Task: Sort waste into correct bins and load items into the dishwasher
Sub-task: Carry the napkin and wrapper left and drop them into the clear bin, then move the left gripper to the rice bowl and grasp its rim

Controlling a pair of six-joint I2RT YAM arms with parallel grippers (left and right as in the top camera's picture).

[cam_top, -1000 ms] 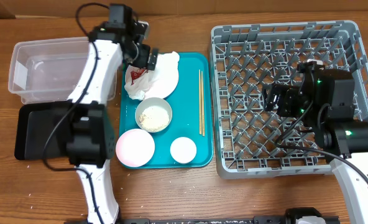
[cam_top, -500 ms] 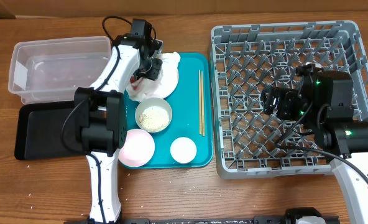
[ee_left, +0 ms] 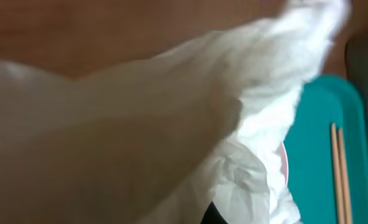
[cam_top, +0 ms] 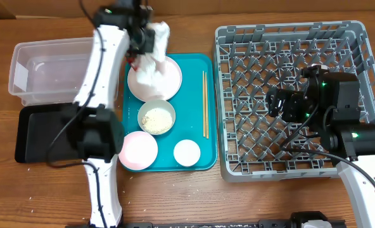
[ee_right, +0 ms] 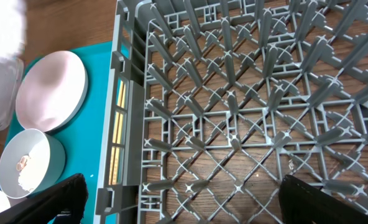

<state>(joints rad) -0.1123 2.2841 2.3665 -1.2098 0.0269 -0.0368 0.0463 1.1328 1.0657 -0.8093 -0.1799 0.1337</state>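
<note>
My left gripper point(cam_top: 144, 42) is shut on the crumpled white napkin point(cam_top: 157, 33), lifted above the upper pink plate point(cam_top: 173, 81) on the teal tray point(cam_top: 194, 126). The napkin point(ee_left: 171, 118) fills the left wrist view and hides the fingers. A sliver of red wrapper point(cam_top: 131, 63) shows beside the arm. On the tray lie a bowl with rice point(cam_top: 156, 117), a second pink plate point(cam_top: 137, 151), a white cup point(cam_top: 187, 152) and chopsticks point(cam_top: 205, 104). My right gripper point(cam_top: 281, 101) hangs open over the grey dish rack point(cam_top: 358, 57), nothing between its fingers point(ee_right: 53, 199).
The clear tub point(cam_top: 48, 66) stands at the far left, with the black tray point(cam_top: 35, 136) just in front of it. The left arm reaches over both. In the right wrist view the rack wall point(ee_right: 125, 124) separates the gripper from the pink plate point(ee_right: 52, 90).
My left gripper dropped onto the napkin, shut on it and lifted it up and back off the plate. The right arm has not moved.
</note>
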